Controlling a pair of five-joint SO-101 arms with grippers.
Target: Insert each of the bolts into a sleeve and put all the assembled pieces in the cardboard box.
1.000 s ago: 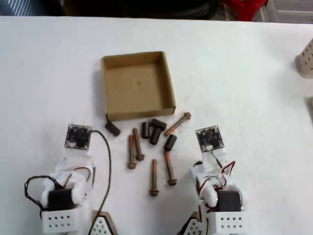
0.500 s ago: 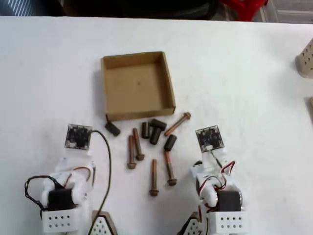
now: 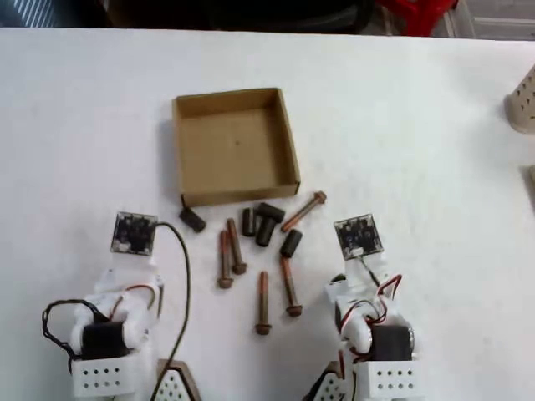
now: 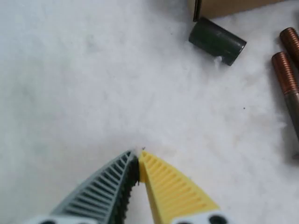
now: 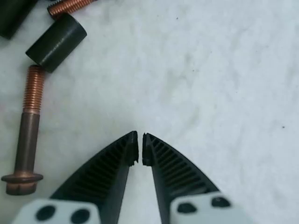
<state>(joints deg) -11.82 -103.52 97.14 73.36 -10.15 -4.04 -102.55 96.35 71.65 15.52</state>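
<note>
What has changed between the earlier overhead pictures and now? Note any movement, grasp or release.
Nothing visibly changed. The bolts, sleeves and cardboard box lie where they were. The left tool and right tool stay shut above the table.

- Cardboard box (image 3: 236, 195): matt brown paperboard with raw-cut edges.
- Bolts (image 5: 27, 135): copper-toned metal with a dull sheen, ridged at the threads and smooth on the shanks.
- Sleeves (image 5: 56, 42): dark, matt and smooth; plastic or rubber, cannot tell.
- Surface (image 4: 84, 84): white, soft and fuzzy, like cloth.
- Left pincer (image 4: 138, 156): grey and yellow ribbed plastic.
- Right pincer (image 5: 139, 141): black ribbed plastic.
</note>
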